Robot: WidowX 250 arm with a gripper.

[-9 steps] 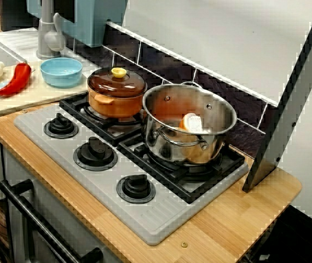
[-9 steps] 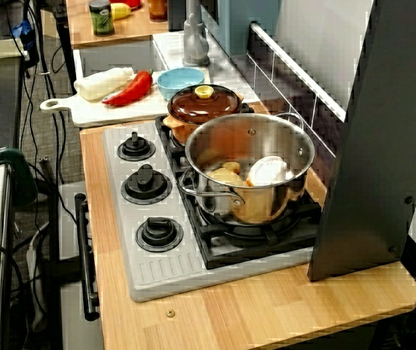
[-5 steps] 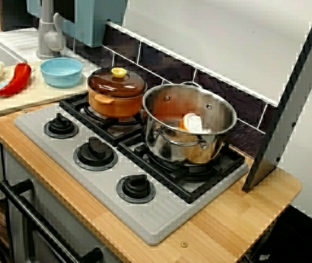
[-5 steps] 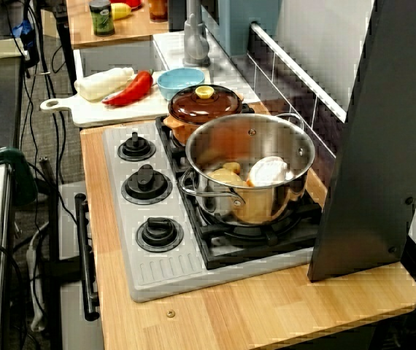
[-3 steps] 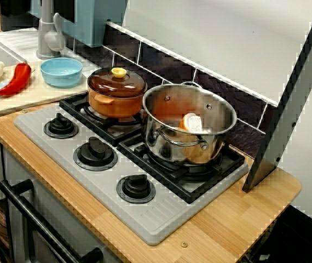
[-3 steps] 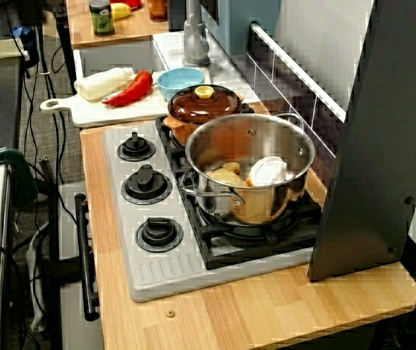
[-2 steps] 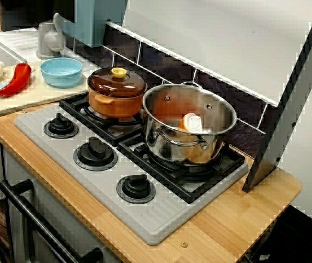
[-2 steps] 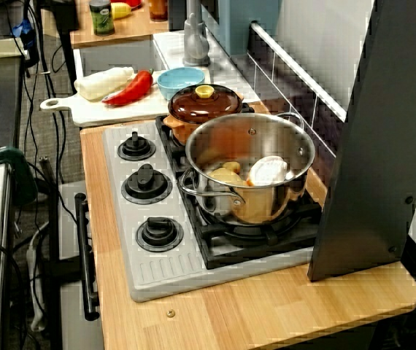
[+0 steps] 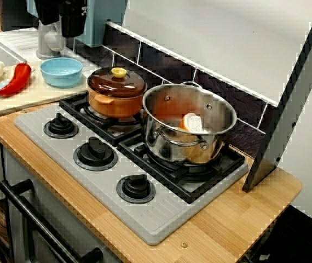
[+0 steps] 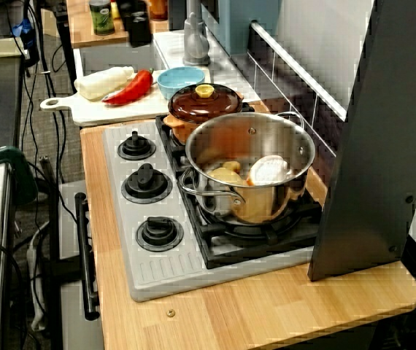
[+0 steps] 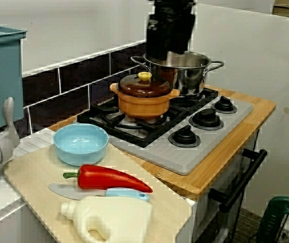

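High over the desk (image 9: 221, 219): hand (image 9: 60, 19), dark, blurred; grip cannot be told. Bowl (image 9: 61, 71) and lidded pot (image 9: 116, 92) below.

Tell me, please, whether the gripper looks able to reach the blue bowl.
Probably yes: the gripper hangs high near the bowl, which lies open on the board with nothing over it.

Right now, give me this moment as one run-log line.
hand: in air, touching nothing, jaws unclear | nearest: blue bowl, lidded orange pot | steel pot: on burner, food inside
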